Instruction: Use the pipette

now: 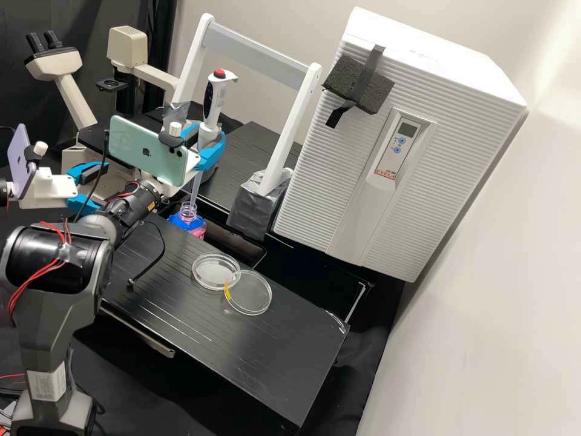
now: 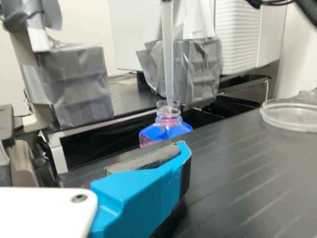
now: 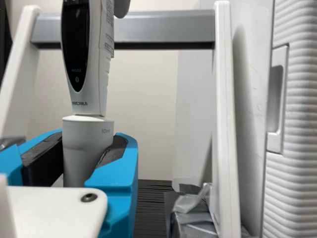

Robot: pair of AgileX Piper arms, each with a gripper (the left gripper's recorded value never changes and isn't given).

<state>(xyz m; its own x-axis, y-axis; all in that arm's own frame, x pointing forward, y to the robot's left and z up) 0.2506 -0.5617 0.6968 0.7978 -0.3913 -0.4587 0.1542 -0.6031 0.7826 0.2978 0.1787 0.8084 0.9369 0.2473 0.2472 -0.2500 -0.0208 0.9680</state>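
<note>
The pipette [image 1: 210, 106], white and dark with a red button on top, stands upright, and my right gripper [image 1: 204, 148] is shut on its lower barrel. In the right wrist view the barrel [image 3: 85, 148] sits between the two blue fingers [image 3: 121, 163]. Its long clear tip [image 1: 195, 188] reaches down into the open neck of a small bottle of pink liquid [image 1: 190, 220]; the left wrist view has the tip [image 2: 167, 59] inside the bottle [image 2: 166, 130]. My left gripper [image 1: 83, 189] hangs open and holds nothing, left of the bottle, one blue finger [image 2: 148, 186] low over the bench.
Two clear petri dishes [image 1: 215, 270] [image 1: 249, 292] lie overlapping on the black ribbed platform [image 1: 254, 351], one showing as [image 2: 292, 111]. A white frame with a taped foot [image 1: 259, 201] stands behind, a large white ribbed machine [image 1: 411, 181] at right, a microscope [image 1: 60, 66] back left.
</note>
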